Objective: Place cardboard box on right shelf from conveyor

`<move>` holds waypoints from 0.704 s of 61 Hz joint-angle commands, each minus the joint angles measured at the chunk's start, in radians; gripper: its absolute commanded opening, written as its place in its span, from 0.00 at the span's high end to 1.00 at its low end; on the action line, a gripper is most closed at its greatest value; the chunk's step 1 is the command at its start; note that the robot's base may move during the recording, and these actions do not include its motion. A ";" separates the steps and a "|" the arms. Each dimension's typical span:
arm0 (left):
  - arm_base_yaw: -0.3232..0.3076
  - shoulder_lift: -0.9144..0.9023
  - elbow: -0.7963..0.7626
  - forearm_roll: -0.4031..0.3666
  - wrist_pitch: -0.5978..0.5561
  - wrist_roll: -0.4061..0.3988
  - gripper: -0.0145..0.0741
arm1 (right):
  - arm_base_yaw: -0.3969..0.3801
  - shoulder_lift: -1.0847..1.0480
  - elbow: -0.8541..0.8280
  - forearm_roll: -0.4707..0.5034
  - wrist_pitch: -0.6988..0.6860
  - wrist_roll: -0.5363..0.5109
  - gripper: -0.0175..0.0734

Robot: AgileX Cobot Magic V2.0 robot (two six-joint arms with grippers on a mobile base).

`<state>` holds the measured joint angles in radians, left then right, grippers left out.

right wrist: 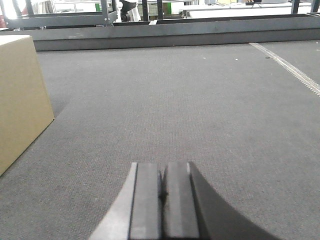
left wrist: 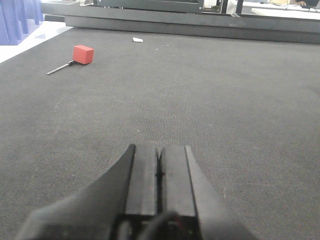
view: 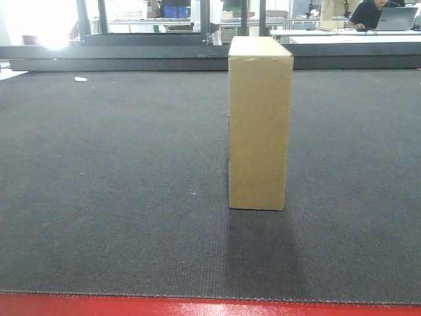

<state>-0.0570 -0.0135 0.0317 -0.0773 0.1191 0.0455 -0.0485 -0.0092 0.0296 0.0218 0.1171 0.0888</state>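
Box [view: 258, 125] stands upright on the conveyor [view: 112, 184], a little right of centre in the front view, between the red edge [view: 197, 308] at the near side and the dark rail [view: 118, 58] at the far side. It is tall, narrow, plain tan, with a narrow face toward the camera and a shadow running toward the near edge. Nothing touches it.

The left pincer [left wrist: 159, 150] hangs low over bare conveyor, pressed together and empty. Its camera does not show the box. Far off to its left lie a small red block [left wrist: 83, 54] with a thin rod [left wrist: 60, 68] touching it, and farther on a white scrap [left wrist: 137, 39].

The right pincer [right wrist: 163, 165] is also pressed together and empty, low over the conveyor. The box fills the left edge of its view, near but apart from it. The shelf is in no view.

The step in hand looks like the approach, with the task barely begun. The box appears too broad for one pincer, so a two-arm squeeze seems likely. To do it well, bring one arm to each broad side at matching height, about mid-box, and press in together. A push from one side alone could topple a box this tall on so small a base. Lift straight up before swinging right.
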 commanded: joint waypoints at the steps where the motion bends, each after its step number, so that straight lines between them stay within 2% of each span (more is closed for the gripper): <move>1: 0.000 -0.013 0.008 -0.006 -0.086 0.000 0.97 | -0.006 -0.020 -0.004 0.002 -0.085 -0.008 0.75; 43: 0.000 -0.013 0.008 -0.006 -0.086 0.000 0.97 | -0.006 -0.020 -0.004 0.002 -0.094 -0.008 0.75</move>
<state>-0.0570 -0.0135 0.0317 -0.0773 0.1191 0.0455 -0.0485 -0.0092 0.0296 0.0218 0.1171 0.0888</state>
